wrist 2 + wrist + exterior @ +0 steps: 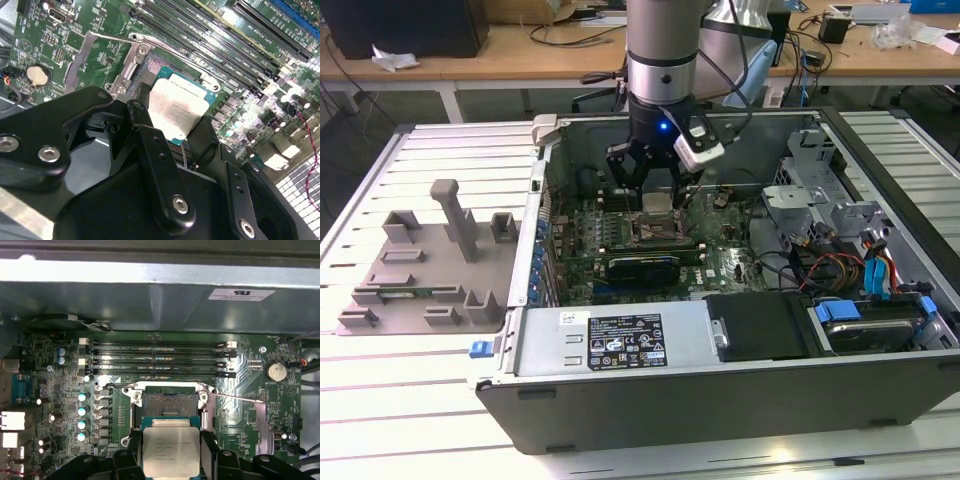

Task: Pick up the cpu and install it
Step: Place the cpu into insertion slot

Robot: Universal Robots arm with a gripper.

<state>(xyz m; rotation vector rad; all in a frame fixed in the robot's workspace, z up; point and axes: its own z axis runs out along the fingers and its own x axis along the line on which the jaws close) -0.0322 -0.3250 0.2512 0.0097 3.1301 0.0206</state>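
The gripper is pinching the cpu by two opposite edges, one black finger pressing in on each side, with the silvery lid facing up in the first wrist view. The chip is hanging just above the open socket on the green motherboard, clearly not seated. In the second wrist view it is riding over the socket's near edge, and the metal frame is lying swung back out of the way.

I'm judging this little square as light and stiff, but touchy. The smooth metal top is offering nothing to grab, so the thin rim is the only sensible hold, and with so little edge it could skew or slip. I'd guess the underside and the socket contacts are taking no knocks kindly.

In the exterior view the arm is standing almost straight down into the computer case, wrist vertical, fingers pointing at the board. The grey tray is sitting well apart, on the exterior view's left.
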